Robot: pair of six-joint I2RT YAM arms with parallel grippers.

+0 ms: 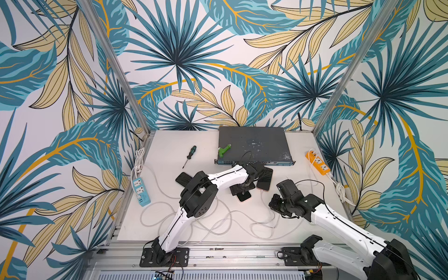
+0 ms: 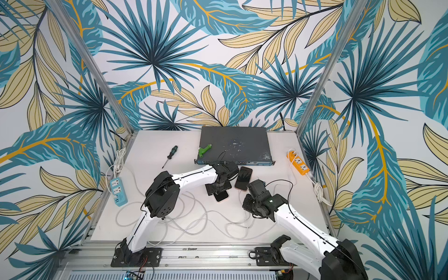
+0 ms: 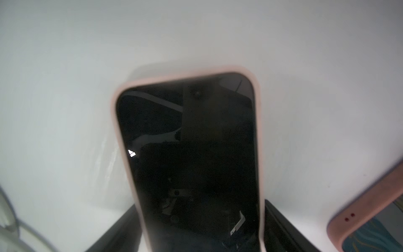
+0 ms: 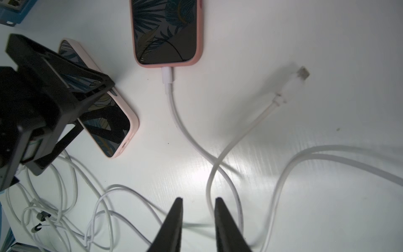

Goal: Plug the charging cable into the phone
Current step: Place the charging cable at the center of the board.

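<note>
The right end effector (image 4: 198, 199) stands partly open and holds nothing. The left end effector (image 3: 200, 204) stands wide astride the pale pink phone (image 3: 187, 152); whether it presses on it, I cannot tell. The charging cable (image 4: 174, 104) is plugged into the near end of the salmon phone (image 4: 166, 32), which lies mid-surface (image 1: 167, 145), just near of the network switch (image 1: 254, 145). Three phones show, and one loose plug (image 4: 303, 73). There are two power strips, blue (image 1: 141, 191) on the left and orange (image 1: 318, 164) on the right, and one screwdriver (image 1: 190, 155).
</note>
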